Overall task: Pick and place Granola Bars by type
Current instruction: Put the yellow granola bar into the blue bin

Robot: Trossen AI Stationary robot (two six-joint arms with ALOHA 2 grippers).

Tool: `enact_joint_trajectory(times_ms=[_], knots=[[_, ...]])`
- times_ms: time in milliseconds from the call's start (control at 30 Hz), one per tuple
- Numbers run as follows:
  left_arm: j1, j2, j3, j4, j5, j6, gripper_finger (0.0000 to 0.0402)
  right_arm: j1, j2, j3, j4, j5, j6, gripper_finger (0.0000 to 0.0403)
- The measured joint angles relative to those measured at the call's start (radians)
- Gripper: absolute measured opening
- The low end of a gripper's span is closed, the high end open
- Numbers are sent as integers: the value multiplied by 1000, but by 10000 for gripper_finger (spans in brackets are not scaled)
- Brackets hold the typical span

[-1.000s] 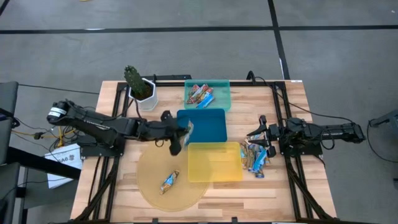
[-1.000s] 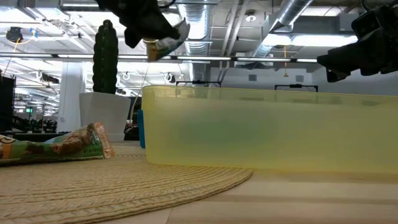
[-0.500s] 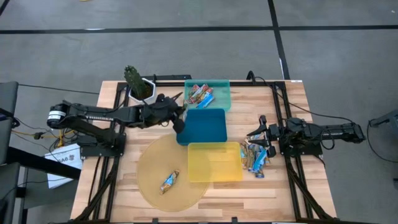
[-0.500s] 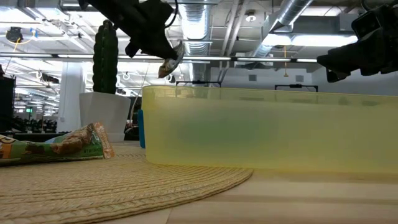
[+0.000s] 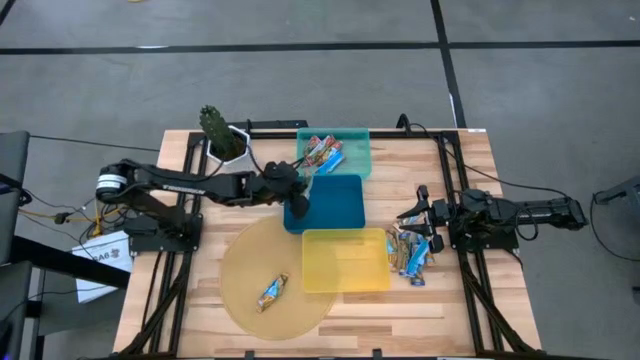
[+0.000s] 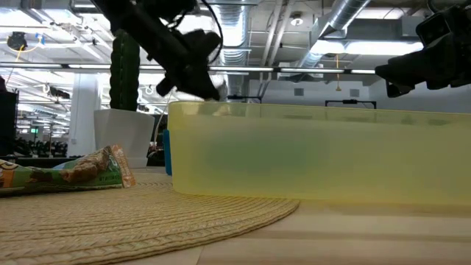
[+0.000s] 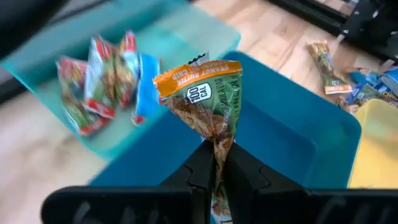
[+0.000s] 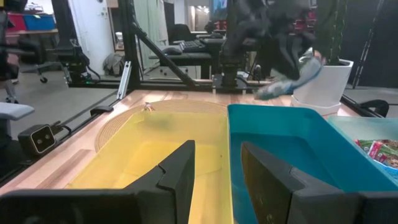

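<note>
left gripper [image 5: 301,186] is seen at the far-left edge of the blue tray [image 5: 335,205], raised above it. its fingers [image 7: 205,168] are pressed together on the lower end of one granola bar [image 7: 208,102], a green wrapper with an orange top band, held upright above the fingers. just beyond the held bar, the blue tray's floor is seen bare under it. further beyond, the teal tray [image 5: 355,150] is seen with several red-and-blue bars [image 5: 323,152] lying in it. beside the left gripper, on the side away from the trays, a potted cactus [image 5: 222,138] is noted in a white pot.

in front of and below the left gripper, a round woven mat [image 5: 245,290] is seen with a single bar [image 5: 273,291] lying on it, well apart from the claw. the yellow tray [image 5: 345,260] is set touching the blue tray's near edge.

right gripper [image 5: 418,213] is held at the table's right side, fingers [image 8: 177,168] set apart, nothing between them. just beside and below it a loose pile of bars [image 5: 412,250] is seen on the wooden table [image 5: 480,300], blue-white and tan wrappers mixed, between the claw and the yellow tray.
</note>
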Motion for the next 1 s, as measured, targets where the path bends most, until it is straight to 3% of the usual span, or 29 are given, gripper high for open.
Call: enact_joint_trajectory(times_ms=[633,1000], knots=[[17,148,0,-52,-25,-241,25,0,0,0,0,0,0,124],[17,147,0,-50,-29,-192,101,0,0,0,0,0,0,124]])
